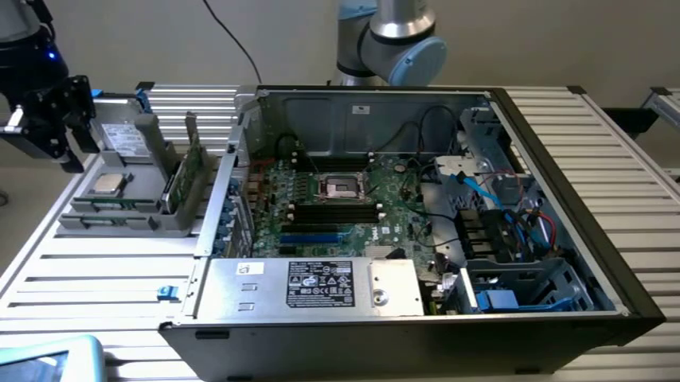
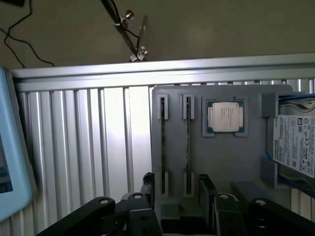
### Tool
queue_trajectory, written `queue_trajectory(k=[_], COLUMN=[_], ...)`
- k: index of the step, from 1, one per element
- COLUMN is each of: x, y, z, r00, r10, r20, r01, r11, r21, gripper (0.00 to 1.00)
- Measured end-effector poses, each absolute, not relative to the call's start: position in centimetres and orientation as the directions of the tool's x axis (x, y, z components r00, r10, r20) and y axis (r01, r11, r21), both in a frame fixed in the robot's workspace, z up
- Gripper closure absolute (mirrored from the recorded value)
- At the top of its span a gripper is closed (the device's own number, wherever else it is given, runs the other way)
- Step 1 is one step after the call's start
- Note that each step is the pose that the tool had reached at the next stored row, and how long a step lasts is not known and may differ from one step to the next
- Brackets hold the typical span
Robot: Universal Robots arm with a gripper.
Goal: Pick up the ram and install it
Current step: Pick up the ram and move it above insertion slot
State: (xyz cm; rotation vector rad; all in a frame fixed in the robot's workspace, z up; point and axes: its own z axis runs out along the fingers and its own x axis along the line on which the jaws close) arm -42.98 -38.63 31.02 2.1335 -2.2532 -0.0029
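Observation:
Two thin green ram sticks stand on edge in a grey holder (image 2: 231, 162). In the wrist view they show edge-on as dark lines, one ram stick (image 2: 163, 142) beside the other ram stick (image 2: 187, 142). In the exterior view the ram (image 1: 191, 177) stands at the left of the open computer case. My gripper (image 2: 177, 189) is open and holds nothing. One black finger (image 2: 147, 183) lies on each side of the sticks' near ends, above them. The gripper (image 1: 48, 127) hangs over the holder's far-left end. The black memory slots (image 1: 334, 211) on the motherboard hold no stick.
A square silver processor (image 2: 225, 117) and a grey drive with a white label (image 2: 295, 145) share the holder. The case's metal walls (image 1: 361, 115) and power supply (image 1: 318, 285) ring the motherboard. A light blue device (image 2: 10, 157) lies on the ribbed table (image 2: 93, 137).

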Motion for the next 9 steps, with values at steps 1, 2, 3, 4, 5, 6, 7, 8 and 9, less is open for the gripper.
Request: queue_trajectory(k=[1, 2, 3, 4, 5, 6, 7, 8, 9], x=[-43.0, -43.0, -43.0, -43.0, -42.9, -42.9, -42.9, -42.9, -42.9], y=[-38.6, -38.7, -38.7, -38.7, -38.7, -38.7, -38.7, -38.7, -38.7], z=[30.8, 30.7, 30.5, 30.3, 30.1, 29.9, 29.8, 29.6, 29.4], r00=[-0.054, -0.054, -0.054, -0.054, -0.054, -0.054, -0.054, -0.054, -0.054], r10=[-0.998, -0.998, -0.998, -0.998, -0.998, -0.998, -0.998, -0.998, -0.998], r20=[0.027, 0.027, 0.027, 0.027, 0.027, 0.027, 0.027, 0.026, 0.026], r01=[-0.998, -0.998, -0.998, -0.998, -0.998, -0.998, -0.998, -0.998, -0.998], r11=[0.055, 0.055, 0.055, 0.055, 0.055, 0.054, 0.055, 0.055, 0.055], r21=[0.028, 0.028, 0.028, 0.028, 0.028, 0.028, 0.028, 0.028, 0.028], gripper=[0.51, 0.51, 0.51, 0.51, 0.51, 0.51, 0.51, 0.51, 0.51])
